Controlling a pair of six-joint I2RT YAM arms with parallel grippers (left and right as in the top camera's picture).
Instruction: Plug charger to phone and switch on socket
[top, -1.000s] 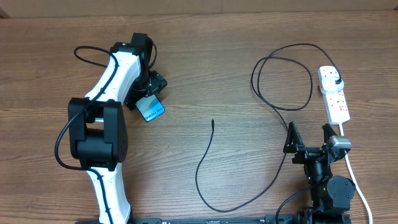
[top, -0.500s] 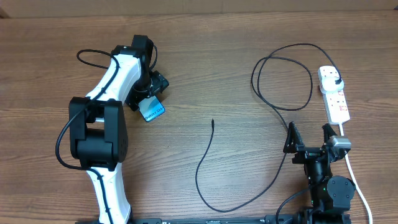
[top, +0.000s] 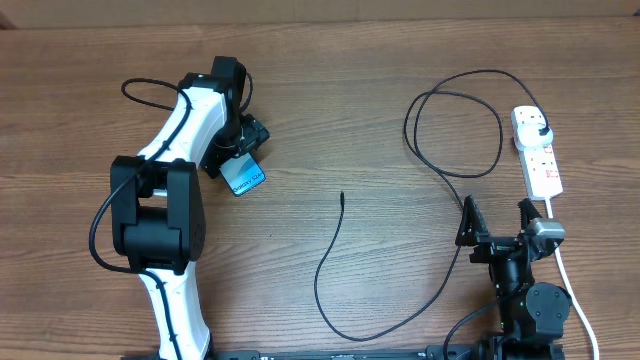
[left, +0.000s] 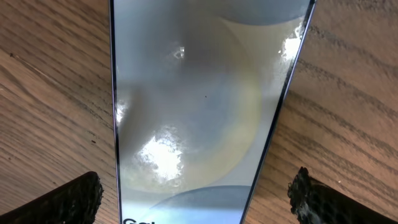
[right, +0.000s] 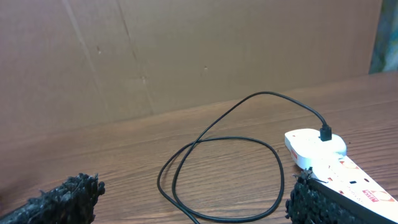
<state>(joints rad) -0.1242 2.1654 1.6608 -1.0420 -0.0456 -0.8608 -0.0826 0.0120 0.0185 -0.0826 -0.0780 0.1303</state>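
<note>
The phone (top: 246, 178) lies flat on the wooden table, its screen lit pale blue. My left gripper (top: 238, 152) hovers over it, and much of the phone is hidden under the wrist. In the left wrist view the phone (left: 199, 93) fills the space between the open fingers (left: 68, 200), with bare wood showing on both sides. The charger's black cable (top: 330, 250) has its free connector tip (top: 342, 196) at mid-table. It loops right, and its plug (top: 541, 130) sits in the white socket (top: 543, 165). My right gripper (top: 496, 220) stands open near the front edge, empty, facing the cable loop (right: 217, 174) and the socket (right: 314, 149).
The socket's thick white cord (top: 570, 280) runs down the right side past the right arm. A brown cardboard wall (right: 186, 56) closes off the far side of the table. The left arm's own black cable (top: 140, 88) arches at the upper left.
</note>
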